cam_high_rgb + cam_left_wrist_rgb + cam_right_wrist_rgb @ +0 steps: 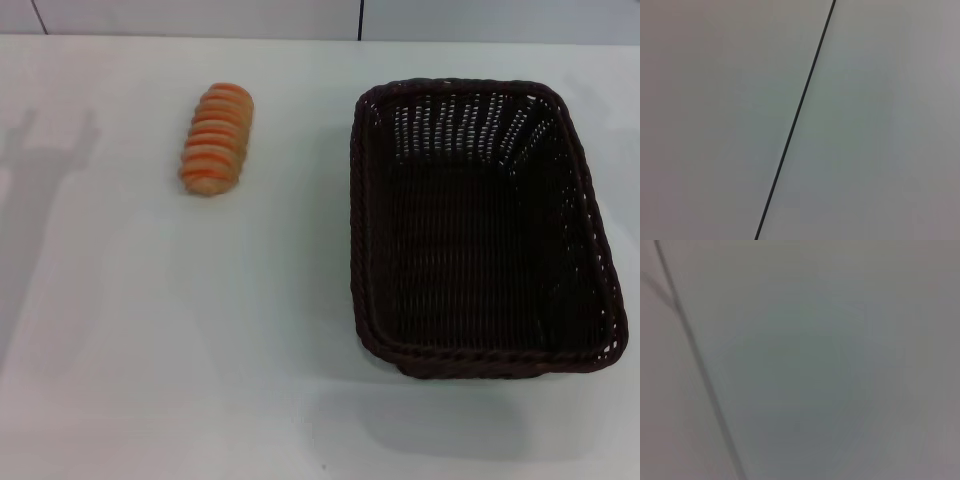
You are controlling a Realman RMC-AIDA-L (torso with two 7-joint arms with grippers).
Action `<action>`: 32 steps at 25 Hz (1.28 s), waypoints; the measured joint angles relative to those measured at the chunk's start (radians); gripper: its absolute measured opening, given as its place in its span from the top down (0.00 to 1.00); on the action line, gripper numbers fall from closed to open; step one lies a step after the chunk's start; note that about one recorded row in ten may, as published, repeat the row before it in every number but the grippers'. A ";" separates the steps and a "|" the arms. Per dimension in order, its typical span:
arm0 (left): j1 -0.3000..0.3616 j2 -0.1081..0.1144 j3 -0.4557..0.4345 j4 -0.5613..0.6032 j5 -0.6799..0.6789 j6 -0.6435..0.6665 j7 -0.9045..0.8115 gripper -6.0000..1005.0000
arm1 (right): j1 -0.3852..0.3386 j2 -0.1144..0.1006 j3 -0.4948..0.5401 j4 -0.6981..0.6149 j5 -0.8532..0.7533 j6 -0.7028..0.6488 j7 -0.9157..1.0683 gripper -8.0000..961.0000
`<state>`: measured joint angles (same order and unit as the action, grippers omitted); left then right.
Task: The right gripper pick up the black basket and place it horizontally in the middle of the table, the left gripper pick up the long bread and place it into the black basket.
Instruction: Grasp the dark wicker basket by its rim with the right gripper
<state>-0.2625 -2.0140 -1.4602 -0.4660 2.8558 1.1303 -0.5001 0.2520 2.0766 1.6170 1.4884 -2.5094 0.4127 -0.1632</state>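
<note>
In the head view the black basket (480, 225) stands on the right half of the white table (200, 340), its long side running away from me, and it is empty. The long bread (216, 138), an orange-tan ridged loaf, lies at the far left of the table, well apart from the basket. Neither gripper shows in any view. Both wrist views hold only a pale flat surface crossed by a thin dark line.
A faint shadow falls on the table at the far left edge (40, 150). The table's far edge meets a pale wall with dark seams (360, 20).
</note>
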 joint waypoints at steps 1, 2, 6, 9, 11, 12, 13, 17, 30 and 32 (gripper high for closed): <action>0.001 0.000 0.000 -0.001 0.000 0.000 -0.003 0.16 | 0.026 -0.001 0.029 0.030 -0.038 0.145 0.054 0.25; 0.001 0.000 0.000 -0.001 0.000 0.000 -0.003 0.16 | 0.026 -0.001 0.029 0.030 -0.038 0.145 0.054 0.25; 0.003 0.002 -0.007 -0.002 0.000 0.002 -0.021 0.16 | 0.093 -0.001 0.050 0.110 -0.203 0.438 0.198 0.25; 0.003 0.003 -0.009 -0.002 -0.001 0.002 -0.023 0.17 | 0.122 -0.001 0.049 0.136 -0.252 0.543 0.227 0.25; 0.006 0.003 -0.017 -0.004 -0.001 0.003 -0.023 0.17 | 0.166 -0.001 0.055 0.157 -0.283 0.680 0.243 0.25; 0.007 0.003 -0.021 -0.005 -0.001 0.003 -0.024 0.17 | 0.166 -0.001 0.055 0.157 -0.283 0.680 0.243 0.25; 0.007 0.003 -0.021 -0.005 -0.001 0.003 -0.024 0.17 | 0.181 -0.002 0.058 0.161 -0.285 0.726 0.247 0.25; 0.009 0.005 -0.042 -0.005 -0.001 0.003 -0.024 0.17 | 0.209 -0.002 0.067 0.161 -0.292 0.833 0.259 0.25; 0.009 0.013 -0.052 -0.005 -0.001 0.003 -0.024 0.17 | 0.205 -0.001 0.072 0.147 -0.356 0.981 0.314 0.25; 0.009 0.015 -0.052 -0.005 -0.001 0.003 -0.023 0.17 | 0.207 0.000 0.069 0.127 -0.356 0.976 0.314 0.25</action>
<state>-0.2533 -1.9992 -1.5125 -0.4711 2.8547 1.1336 -0.5235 0.4590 2.0762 1.6858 1.6154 -2.8658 1.3889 0.1504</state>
